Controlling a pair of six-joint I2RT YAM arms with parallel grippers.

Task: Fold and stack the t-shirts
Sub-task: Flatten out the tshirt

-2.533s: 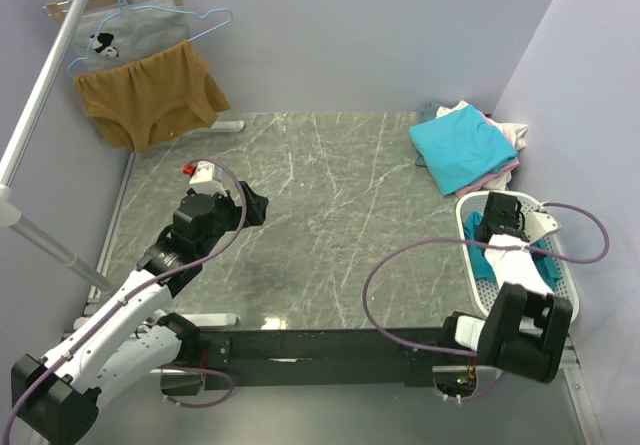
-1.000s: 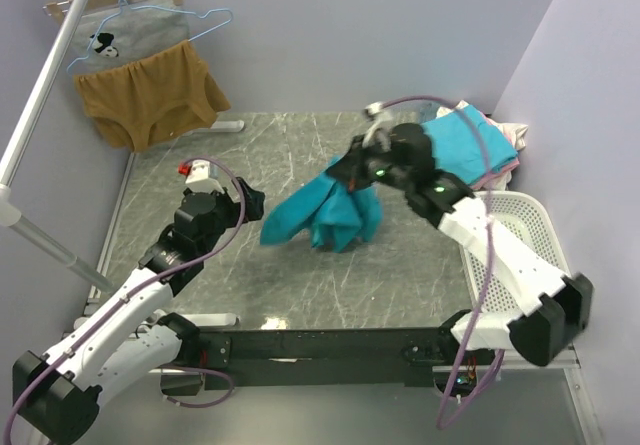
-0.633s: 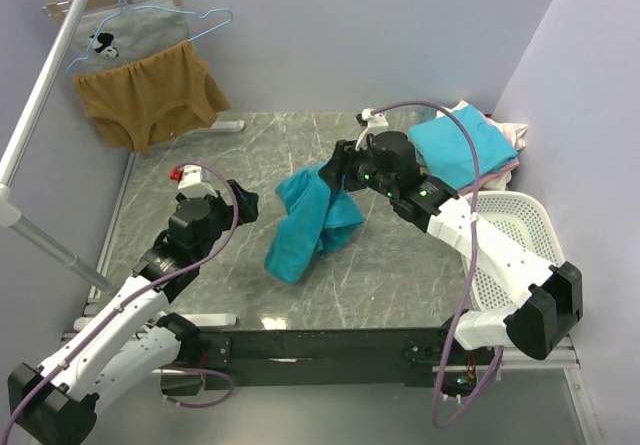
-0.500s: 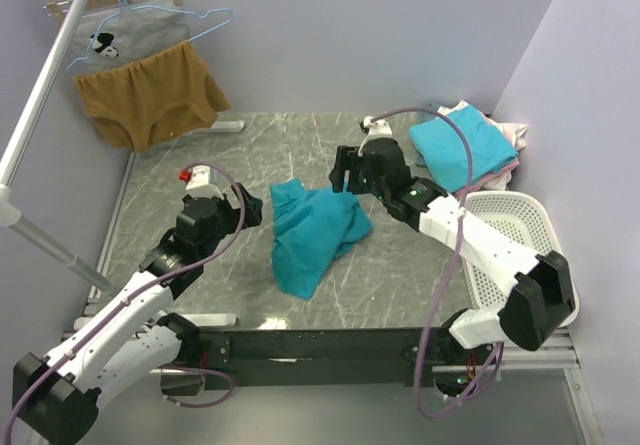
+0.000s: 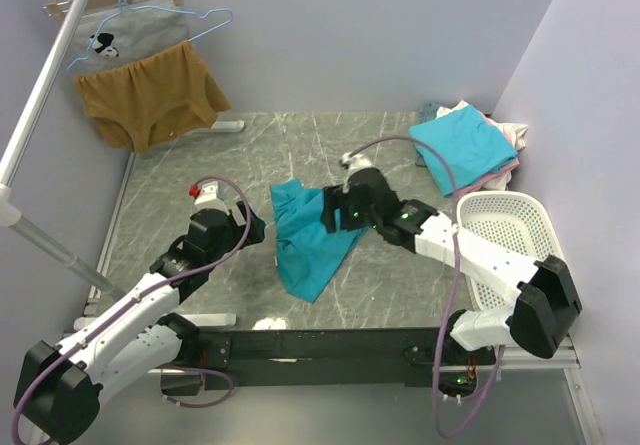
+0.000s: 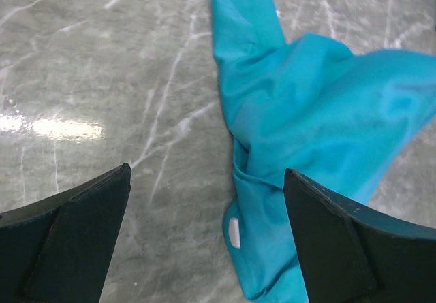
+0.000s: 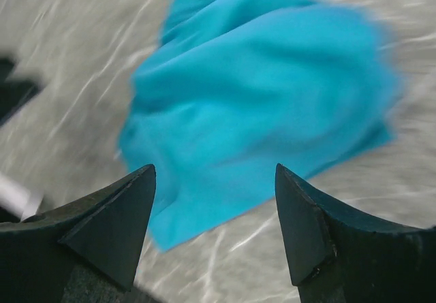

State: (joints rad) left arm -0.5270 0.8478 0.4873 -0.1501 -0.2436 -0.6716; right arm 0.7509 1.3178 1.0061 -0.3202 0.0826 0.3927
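A teal t-shirt (image 5: 308,240) lies crumpled in the middle of the grey marble table. It lies in the right half of the left wrist view (image 6: 313,133), collar tag up, and fills the right wrist view (image 7: 259,105). My right gripper (image 5: 335,210) hovers open over its right edge, holding nothing. My left gripper (image 5: 255,227) is open just left of the shirt, jaws wide apart. A folded turquoise t-shirt (image 5: 462,147) tops a stack with pink and white shirts at the back right.
A white basket (image 5: 520,235) stands at the right edge. A mustard-brown garment (image 5: 150,95) and a grey printed garment (image 5: 130,37) hang on a rack at the back left. A pole (image 5: 40,95) slants along the left side.
My right arm lifted the teal shirt from the basket, carried it left to the table's middle and let it go. The shirt now lies crumpled. My left gripper moved down.
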